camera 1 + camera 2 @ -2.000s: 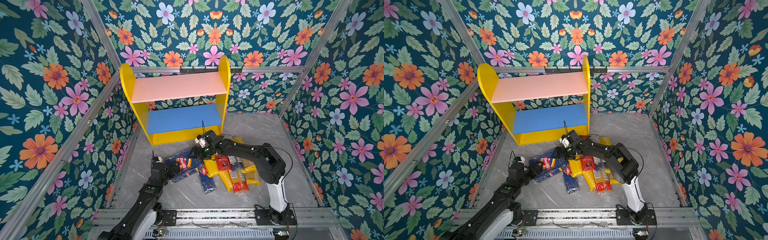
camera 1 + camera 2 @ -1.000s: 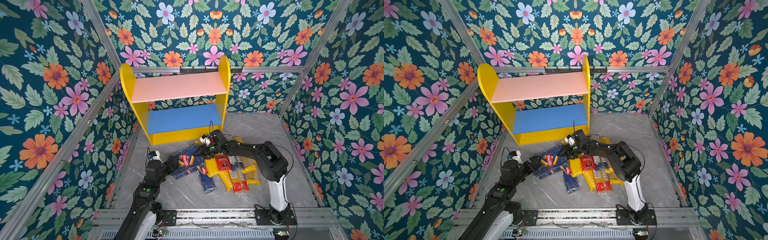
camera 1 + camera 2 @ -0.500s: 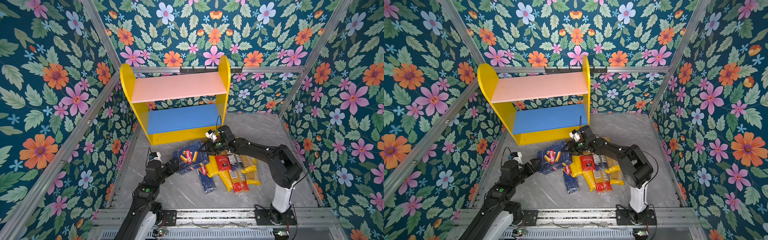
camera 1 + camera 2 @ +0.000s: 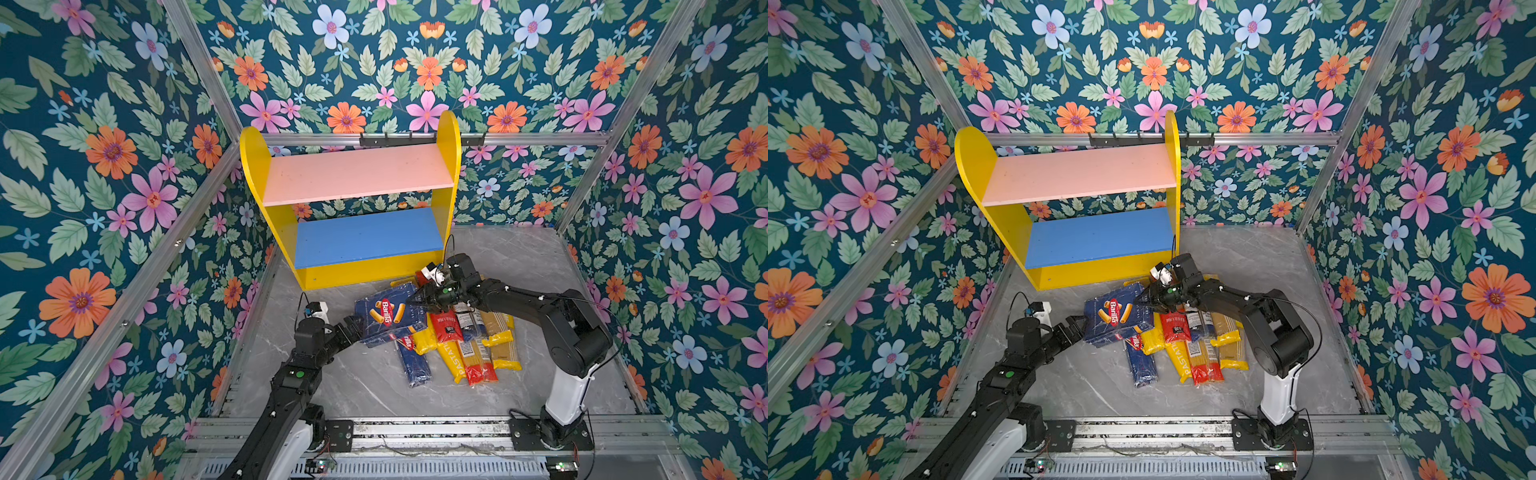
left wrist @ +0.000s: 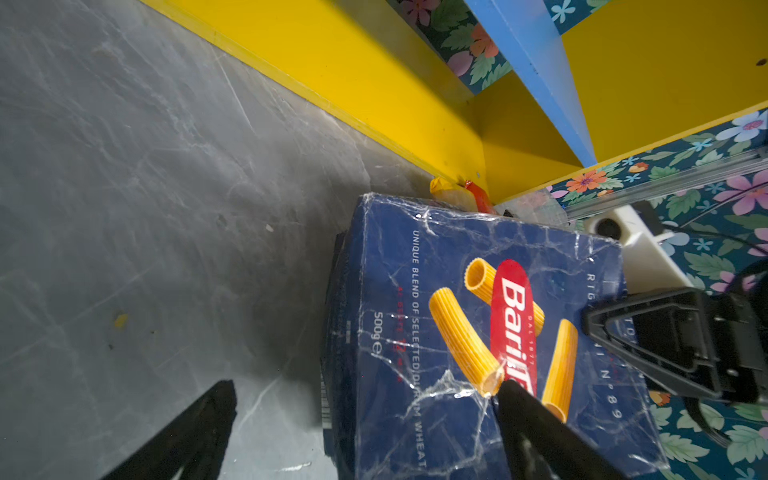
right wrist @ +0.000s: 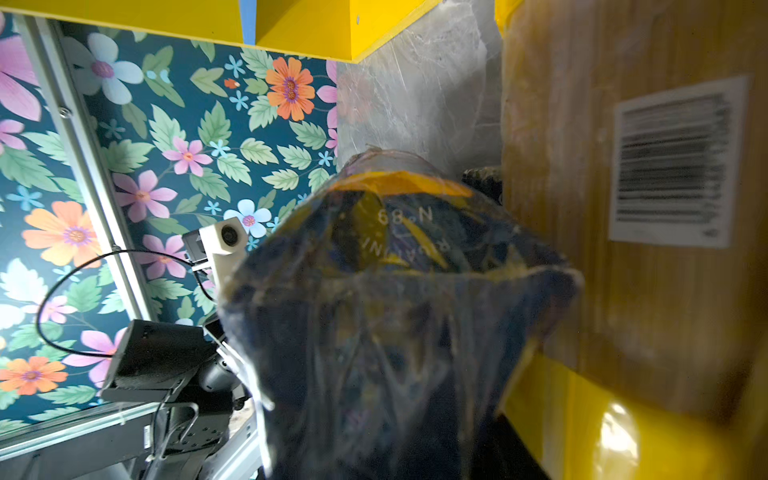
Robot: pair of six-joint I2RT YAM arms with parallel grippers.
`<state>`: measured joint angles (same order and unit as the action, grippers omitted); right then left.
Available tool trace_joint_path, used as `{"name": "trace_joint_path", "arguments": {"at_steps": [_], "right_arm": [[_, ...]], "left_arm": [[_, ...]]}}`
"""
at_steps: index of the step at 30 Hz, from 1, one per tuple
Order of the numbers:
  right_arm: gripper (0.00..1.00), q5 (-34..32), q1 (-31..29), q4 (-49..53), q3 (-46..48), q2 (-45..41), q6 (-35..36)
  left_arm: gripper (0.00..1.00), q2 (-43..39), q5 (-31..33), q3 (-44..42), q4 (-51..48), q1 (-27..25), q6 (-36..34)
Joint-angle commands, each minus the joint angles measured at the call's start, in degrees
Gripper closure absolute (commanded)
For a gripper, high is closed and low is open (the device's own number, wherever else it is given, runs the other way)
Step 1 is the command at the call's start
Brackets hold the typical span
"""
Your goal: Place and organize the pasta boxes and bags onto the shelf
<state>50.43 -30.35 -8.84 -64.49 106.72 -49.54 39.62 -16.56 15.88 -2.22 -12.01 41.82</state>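
Observation:
The wide blue Barilla pasta box (image 4: 384, 313) (image 4: 1115, 313) (image 5: 478, 332) lies tilted in front of the shelf, its wrap creased. My right gripper (image 4: 419, 301) (image 4: 1148, 299) is shut on its right end, and the box (image 6: 395, 291) fills the middle of the right wrist view. My left gripper (image 4: 355, 326) (image 4: 1075, 326) (image 5: 365, 386) stands open at the box's lower left corner, one finger over the carton, one over the floor. The narrow pasta box (image 4: 413, 361) and several bags (image 4: 469, 349) (image 4: 1196, 353) lie side by side on the floor. Both boards of the shelf (image 4: 357, 174) (image 4: 1075, 174) are bare.
The grey marble floor (image 4: 374, 386) is bounded by flowered walls on three sides and an aluminium rail (image 4: 415, 428) in front. The shelf's yellow base (image 5: 374, 83) stands just beyond the wide box. Two bag ends (image 5: 457, 189) poke out between box and shelf.
The right gripper has pulled the wide box to the right and turned it, then tightened on it. The left arm drew back a little and stays open at the box's left corner.

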Motion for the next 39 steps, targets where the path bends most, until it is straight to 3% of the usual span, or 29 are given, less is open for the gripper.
{"name": "trace_joint_path", "arguments": {"at_steps": [1, 4, 15, 23, 31, 39], "right_arm": [[0.57, 8.63, 1.54, -18.06, 1.89, 0.82, -9.57], [0.58, 9.64, 2.11, -20.52, 2.68, 1.38, -11.46], [0.58, 11.14, 2.35, -15.93, 2.49, -3.14, -7.75], [0.58, 12.66, 2.37, -15.72, 2.92, -4.73, -7.15], [0.58, 14.01, 2.33, -17.72, 3.81, -5.18, -7.64], [0.58, 16.03, 2.33, -21.38, 4.80, -5.88, -9.78]], "left_arm": [[0.00, 1.14, -2.62, -0.14, 3.26, 0.47, -1.22], [0.00, 3.01, -4.95, -0.41, 5.59, 1.05, -1.26], [0.00, 9.77, -15.04, -0.06, 12.99, 5.67, -0.44], [0.00, 13.46, -23.79, -1.51, 23.60, 7.44, 3.98], [0.00, 10.99, -26.19, -0.92, 25.42, 7.52, 5.02], [0.00, 14.63, -28.74, -2.67, 33.18, 7.49, 8.43]]}}
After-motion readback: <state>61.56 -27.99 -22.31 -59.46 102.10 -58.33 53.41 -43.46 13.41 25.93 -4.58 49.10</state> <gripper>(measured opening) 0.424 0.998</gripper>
